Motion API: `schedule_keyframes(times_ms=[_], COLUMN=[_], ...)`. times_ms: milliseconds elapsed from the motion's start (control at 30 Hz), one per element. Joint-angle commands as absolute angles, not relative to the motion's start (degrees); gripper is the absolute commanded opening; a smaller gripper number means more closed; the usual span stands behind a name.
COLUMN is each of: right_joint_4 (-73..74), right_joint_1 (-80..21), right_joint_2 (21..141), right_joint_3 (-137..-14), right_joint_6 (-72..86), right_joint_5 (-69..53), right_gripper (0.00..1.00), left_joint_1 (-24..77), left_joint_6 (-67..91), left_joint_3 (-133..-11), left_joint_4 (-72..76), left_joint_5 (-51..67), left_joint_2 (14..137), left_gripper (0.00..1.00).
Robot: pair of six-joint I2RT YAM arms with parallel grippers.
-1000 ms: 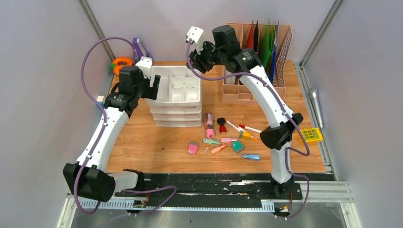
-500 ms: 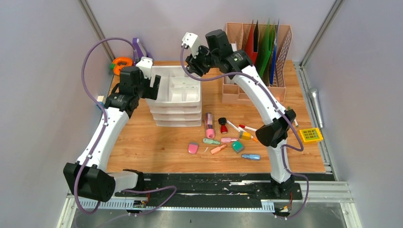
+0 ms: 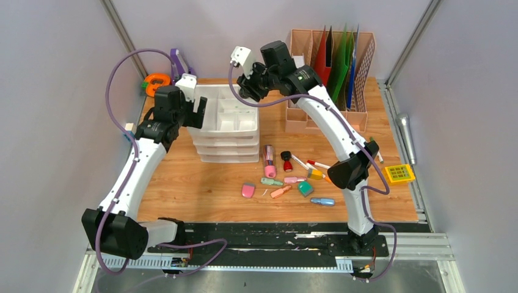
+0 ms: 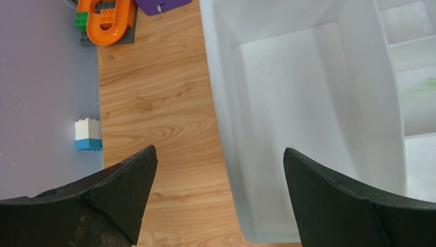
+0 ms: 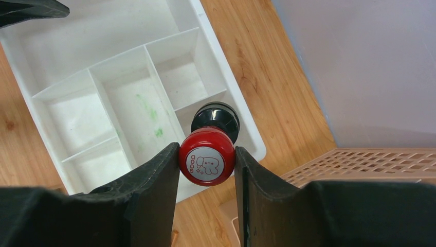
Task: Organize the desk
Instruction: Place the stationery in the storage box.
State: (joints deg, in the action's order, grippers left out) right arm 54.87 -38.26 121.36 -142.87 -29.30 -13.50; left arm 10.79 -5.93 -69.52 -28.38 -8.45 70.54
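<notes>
Tabletop (image 3: 201, 183): light wood-grain planks between grey walls, beneath both arms.
Left arm (image 3: 137, 168): arched forward, wrist pointing down.
Left gripper (image 4: 220, 152): jaws wide, empty, over white drawer unit's (image 4: 308, 103) left wall.
Right arm (image 3: 333, 122): stretched back-left above unit's rear right corner.
Right gripper (image 5: 206, 153): clamped on red stamp (image 5: 207, 163).

Bright, even light from above w/ only soft faint shadows on desk (image 3: 189, 177); all 3 pics sharp.
</notes>
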Motion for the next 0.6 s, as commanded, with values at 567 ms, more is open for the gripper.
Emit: schedule_keyframes(times_ms=[567], right_joint_4=[56.6], right_joint_1=[-39.0], right_joint_2=[122.0], right_joint_3=[-143.9], right_joint_6=[-31.0], right_joint_5=[-10.8], right_gripper=[0.13], left_joint_1=[10.8], left_joint_6=[-6.3], left_joint_3=[-68.8], left_joint_4=[-26.2], left_joint_5=[-7.6], left_joint_2=[69.5], left_gripper=[1.00])
